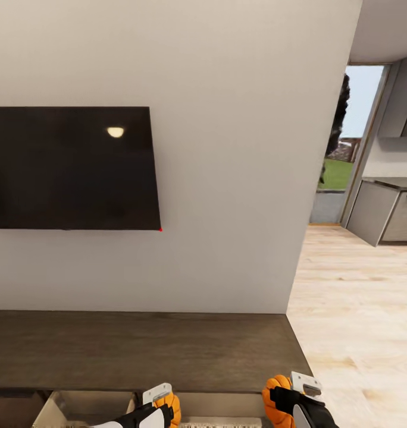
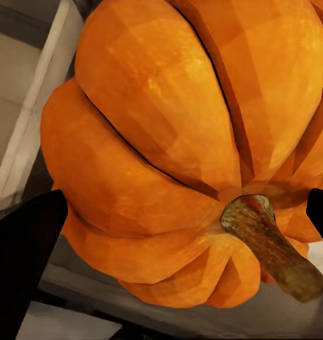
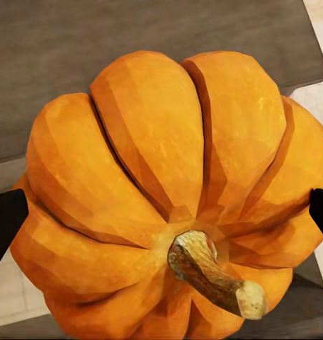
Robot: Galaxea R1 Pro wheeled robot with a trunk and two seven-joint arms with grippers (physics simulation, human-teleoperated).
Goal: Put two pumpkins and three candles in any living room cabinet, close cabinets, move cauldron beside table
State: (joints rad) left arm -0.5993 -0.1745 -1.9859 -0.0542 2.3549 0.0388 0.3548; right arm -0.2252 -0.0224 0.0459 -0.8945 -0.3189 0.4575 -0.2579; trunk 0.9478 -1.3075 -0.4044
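Over open cabinet drawer | left hand grips pumpkin | right hand grips second pumpkin

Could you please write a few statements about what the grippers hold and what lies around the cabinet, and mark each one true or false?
1. The left gripper holds a pumpkin. True.
2. The right gripper is empty. False: it grips the other pumpkin.
3. A drawer of the cabinet stands open below the grippers. True.
4. Candles stand on the cabinet top. False: the top is bare.
5. The television hangs on the wall above the cabinet. True.
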